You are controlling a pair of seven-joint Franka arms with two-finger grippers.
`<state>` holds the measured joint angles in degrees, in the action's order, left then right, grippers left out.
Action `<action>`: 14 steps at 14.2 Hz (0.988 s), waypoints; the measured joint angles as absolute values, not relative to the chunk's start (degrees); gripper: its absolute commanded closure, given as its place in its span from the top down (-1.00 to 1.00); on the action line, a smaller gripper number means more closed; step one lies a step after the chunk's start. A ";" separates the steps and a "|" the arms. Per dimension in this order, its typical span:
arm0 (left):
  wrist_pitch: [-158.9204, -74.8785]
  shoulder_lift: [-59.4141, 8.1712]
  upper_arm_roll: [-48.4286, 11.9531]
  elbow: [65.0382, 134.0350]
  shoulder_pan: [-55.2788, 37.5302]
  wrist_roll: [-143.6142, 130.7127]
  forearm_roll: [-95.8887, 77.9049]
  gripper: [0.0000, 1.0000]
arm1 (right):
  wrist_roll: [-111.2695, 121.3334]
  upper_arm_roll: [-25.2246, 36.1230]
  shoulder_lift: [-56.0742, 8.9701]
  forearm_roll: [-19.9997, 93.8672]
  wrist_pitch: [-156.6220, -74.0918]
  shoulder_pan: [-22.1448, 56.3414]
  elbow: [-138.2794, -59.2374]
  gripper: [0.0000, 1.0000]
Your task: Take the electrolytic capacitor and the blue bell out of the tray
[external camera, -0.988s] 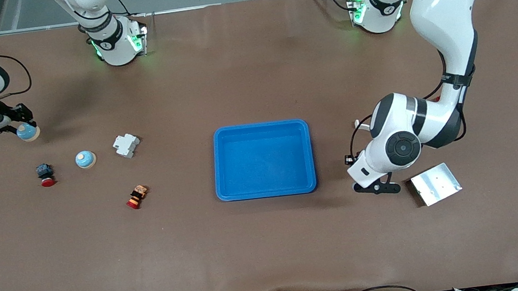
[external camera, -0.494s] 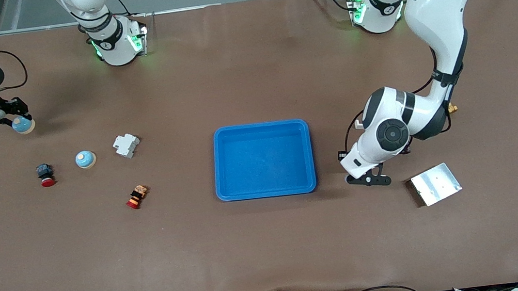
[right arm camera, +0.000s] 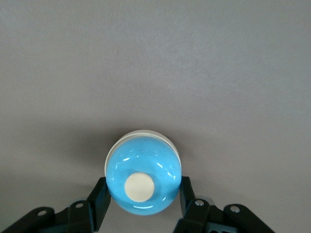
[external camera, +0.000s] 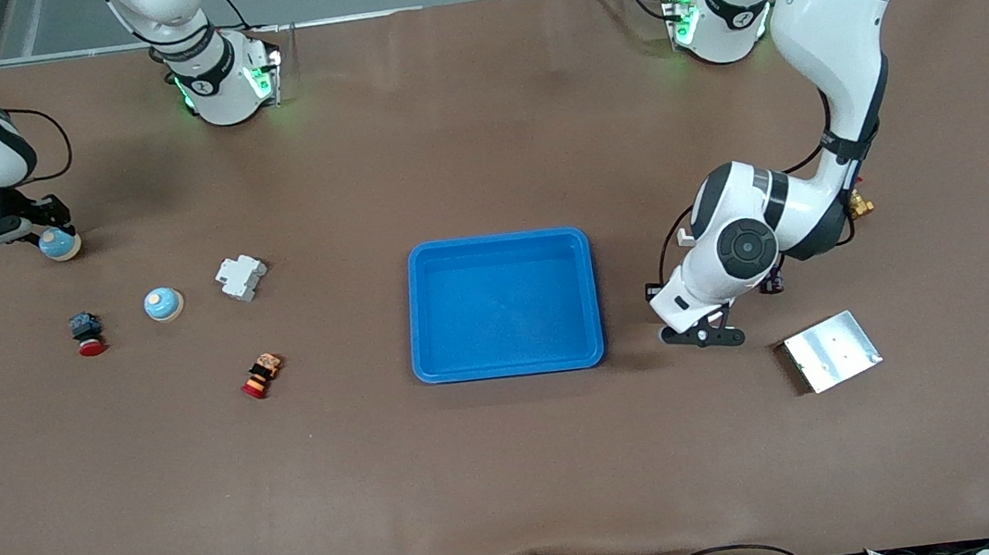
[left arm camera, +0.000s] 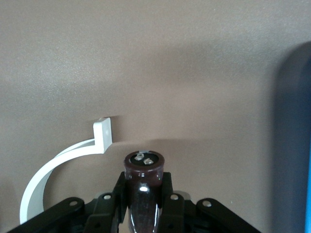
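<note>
Front view: the right gripper (external camera: pixel 52 237) clamps a blue bell (external camera: pixel 59 243) over bare table at the right arm's end; the left gripper (external camera: pixel 704 335) grips a dark capacitor (left arm camera: pixel 143 191) just beside the blue tray (external camera: pixel 510 360).

Blue bell (right arm camera: pixel 143 179), dark brown capacitor (left arm camera: pixel 144 187)

I see even, bright overhead light on the table (external camera: pixel 518 480); soft shadows under both arms & along the blue tray (external camera: pixel 502 305) edge nearest the front cam. Green LED glow at both bases near the top edge. Front view sharp. Wrist views softer: specular glare on the bell (right arm camera: pixel 143 178) dome & capacitor (left arm camera: pixel 144 187) body.
</note>
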<state>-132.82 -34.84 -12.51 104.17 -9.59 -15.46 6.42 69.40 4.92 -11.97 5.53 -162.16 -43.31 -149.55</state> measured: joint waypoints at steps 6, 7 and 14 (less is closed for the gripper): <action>-134.07 -35.12 -12.19 105.14 -9.45 -15.46 6.42 -0.95 | 69.64 4.82 -13.13 5.52 -163.28 -43.36 -149.49 1.00; -134.15 -35.21 -12.14 105.18 -9.45 -15.46 6.42 -0.94 | 70.18 4.81 -13.39 5.53 -163.46 -43.36 -149.42 1.00; -135.34 -36.11 -11.91 105.23 -9.20 -15.47 6.42 -0.88 | 71.37 3.66 -7.97 5.51 -150.37 -42.52 -144.71 1.00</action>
<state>-135.34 -36.11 -11.91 105.23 -9.20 -15.47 6.42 71.37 3.66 -7.97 5.51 -150.37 -42.52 -144.71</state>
